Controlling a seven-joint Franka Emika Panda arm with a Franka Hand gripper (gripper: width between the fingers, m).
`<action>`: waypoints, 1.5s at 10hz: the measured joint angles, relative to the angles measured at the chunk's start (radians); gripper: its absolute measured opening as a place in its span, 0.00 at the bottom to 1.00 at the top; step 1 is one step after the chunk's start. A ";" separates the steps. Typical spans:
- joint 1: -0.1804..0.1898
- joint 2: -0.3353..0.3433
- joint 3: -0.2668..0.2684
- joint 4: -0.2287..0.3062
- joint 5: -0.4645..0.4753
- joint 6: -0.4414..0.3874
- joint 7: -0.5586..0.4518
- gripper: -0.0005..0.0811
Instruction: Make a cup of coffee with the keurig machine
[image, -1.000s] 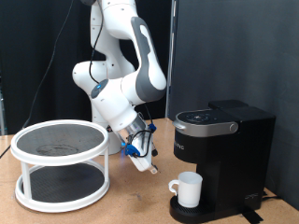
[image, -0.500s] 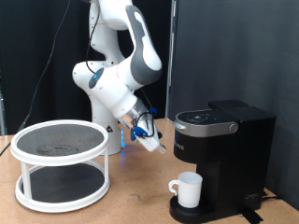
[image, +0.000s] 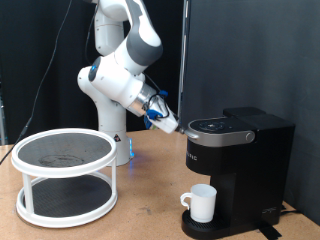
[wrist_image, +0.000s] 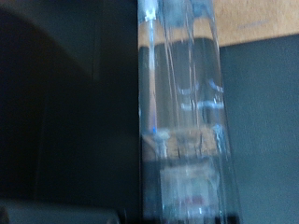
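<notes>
The black keurig machine (image: 238, 165) stands at the exterior view's right with its rounded lid (image: 221, 127) down. The white cup (image: 203, 203) sits upright on its drip base under the spout, handle towards the exterior view's left. My gripper (image: 167, 123) hangs in the air just left of the lid's edge, at about lid height, tilted towards the machine. Its fingers are open with nothing between them. The wrist view is motion-blurred: the machine's shiny silver lid trim shows as one pale band.
A white two-tier round rack (image: 64, 152) with a dark mesh top stands on the wooden table (image: 145, 215) at the exterior view's left. The arm's white base (image: 113, 135) is behind it. A black curtain hangs behind the machine.
My gripper has risen from low over the table beside the cup to the level of the machine's lid and moved right towards it. The cup and machine have not moved.
</notes>
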 joint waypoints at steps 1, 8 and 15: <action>0.000 -0.034 -0.001 0.001 -0.004 -0.016 0.033 0.91; -0.001 -0.260 0.000 0.027 -0.069 -0.116 0.267 0.91; -0.066 -0.259 0.216 0.193 -0.517 0.060 0.475 0.91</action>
